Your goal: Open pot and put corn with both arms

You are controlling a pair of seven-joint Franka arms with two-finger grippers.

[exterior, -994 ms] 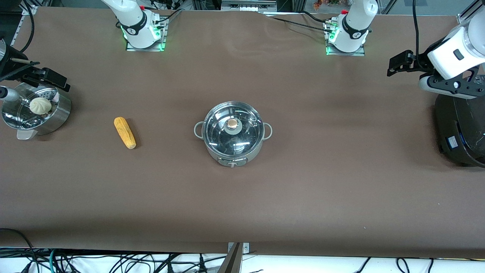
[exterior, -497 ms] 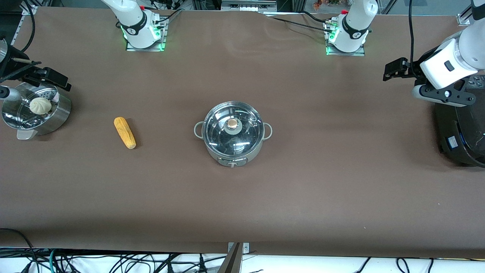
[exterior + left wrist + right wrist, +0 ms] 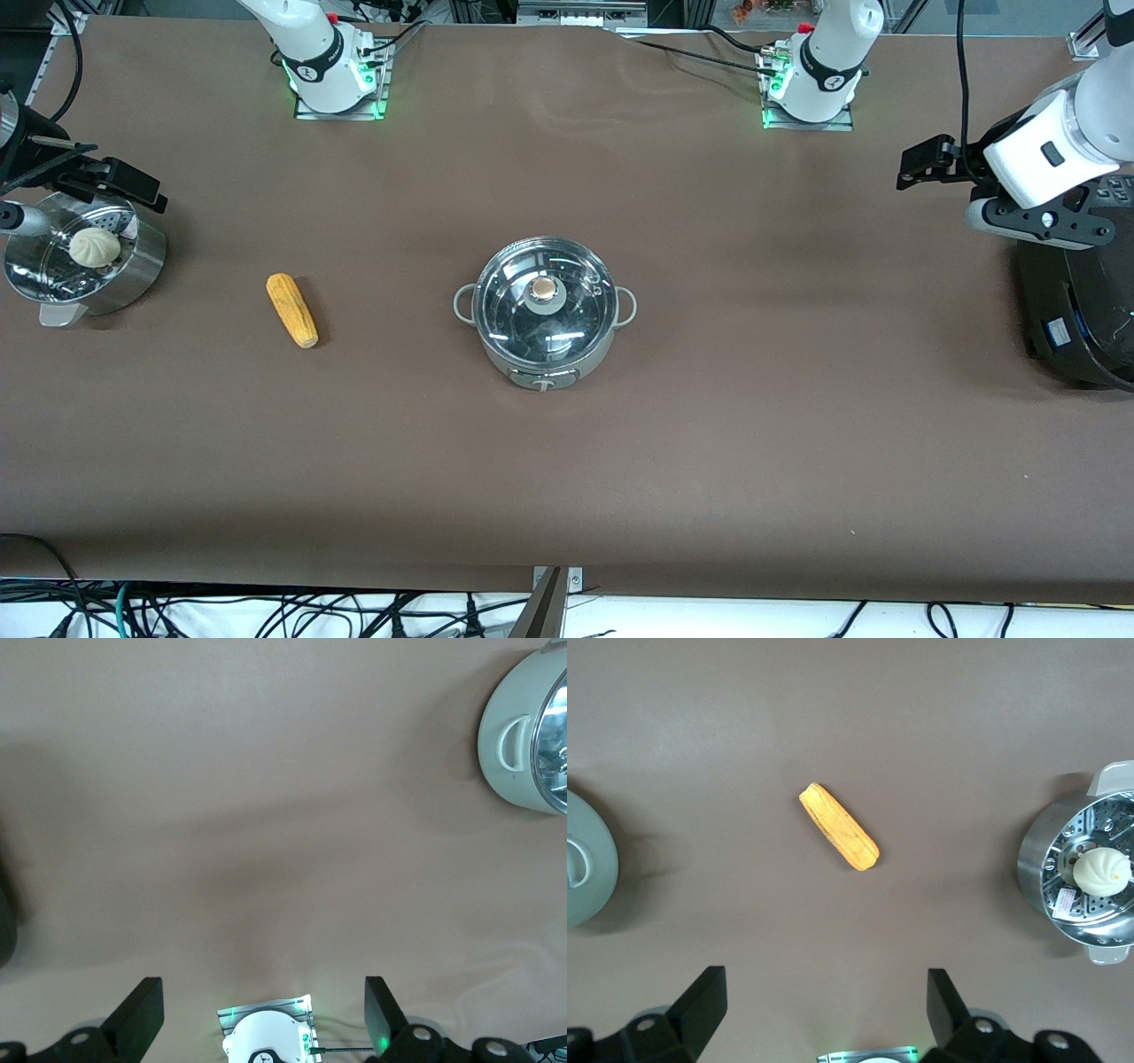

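Observation:
The steel pot [image 3: 545,332] stands mid-table with its glass lid [image 3: 567,310] on and a tan knob [image 3: 543,288] on top. The corn [image 3: 291,309] lies on the table toward the right arm's end, apart from the pot. My left gripper [image 3: 926,159] is open and empty in the air over bare table beside the black cooker. My right gripper [image 3: 128,184] is open and empty over the steamer basket's rim. The right wrist view shows the corn [image 3: 838,827] and the pot's edge [image 3: 585,859] past my right gripper [image 3: 824,983]. The left wrist view shows the pot [image 3: 518,744] and my left gripper [image 3: 261,992].
A steel steamer basket [image 3: 133,266] with a white bun [image 3: 95,245] stands at the right arm's end, also in the right wrist view [image 3: 1032,859]. A large black round cooker [image 3: 1063,310] stands at the left arm's end.
The left arm has shifted a little toward the pot's side, and its gripper has dropped slightly in the front view. The right arm, pot and corn have not moved.

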